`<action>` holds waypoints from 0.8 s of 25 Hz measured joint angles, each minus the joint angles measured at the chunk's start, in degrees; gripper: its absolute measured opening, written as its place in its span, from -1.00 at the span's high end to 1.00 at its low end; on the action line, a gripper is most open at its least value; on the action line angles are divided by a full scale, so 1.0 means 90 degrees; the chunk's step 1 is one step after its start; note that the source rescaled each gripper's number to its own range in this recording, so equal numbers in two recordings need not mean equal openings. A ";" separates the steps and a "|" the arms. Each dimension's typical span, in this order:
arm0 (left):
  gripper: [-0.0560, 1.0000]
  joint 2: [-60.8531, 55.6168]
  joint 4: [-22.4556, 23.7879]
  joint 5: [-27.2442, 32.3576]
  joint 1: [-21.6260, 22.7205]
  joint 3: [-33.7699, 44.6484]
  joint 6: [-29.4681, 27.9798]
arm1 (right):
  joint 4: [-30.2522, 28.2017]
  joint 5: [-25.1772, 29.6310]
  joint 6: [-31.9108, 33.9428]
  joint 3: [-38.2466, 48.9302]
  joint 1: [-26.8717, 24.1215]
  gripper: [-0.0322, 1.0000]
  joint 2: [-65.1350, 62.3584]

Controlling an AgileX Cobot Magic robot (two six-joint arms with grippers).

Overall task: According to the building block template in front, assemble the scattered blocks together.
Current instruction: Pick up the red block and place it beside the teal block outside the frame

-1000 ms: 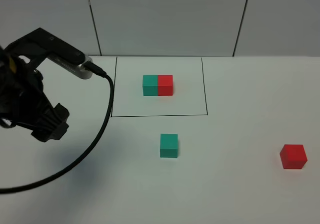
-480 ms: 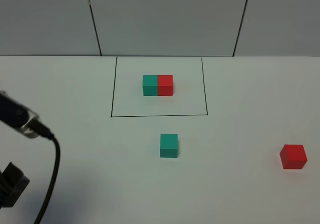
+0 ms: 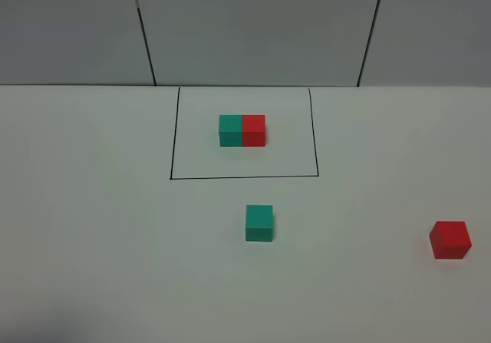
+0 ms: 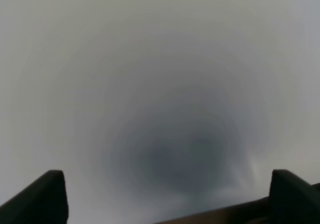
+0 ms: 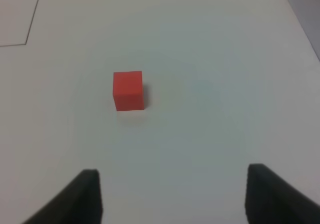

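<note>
Presently the left pincer (image 4: 170,198) and right pincer (image 5: 180,196) both stand apart; teal-green cube (image 3: 259,223) centre frame, red cube (image 3: 449,239) lower right, well apart.

White table (image 3: 92,228) before grey wall panels (image 3: 253,28), dark seams (image 3: 143,30)

- We see the building block template (image 3: 242,130), teal-green half on the left and red half on the right. It lies flat inside a black drawn rectangle (image 3: 244,177) by the table's (image 3: 92,205) far edge.
- The loose teal-green cube (image 3: 259,223) sits mid-table, just nearer us than the rectangle.
- The loose red cube (image 3: 449,240) sits near the right edge, well apart from the other.
</note>
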 joint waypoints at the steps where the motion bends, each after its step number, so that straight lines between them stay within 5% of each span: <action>1: -0.74 -0.0145 -0.0072 0.0028 0.0041 0.0123 -0.0008 | 0.0000 0.0000 0.0000 0.0000 0.0000 -0.17 0.0000; 12: -0.74 -0.1205 -0.0950 -0.0090 0.0484 0.0891 -0.0048 | 0.0000 0.0000 0.0000 0.0000 0.0000 -0.17 0.0000; 20: -0.74 -0.1825 -0.0986 -0.0228 0.0484 0.1331 0.0001 | 0.0000 0.0000 0.0000 0.0000 0.0000 -0.17 0.0000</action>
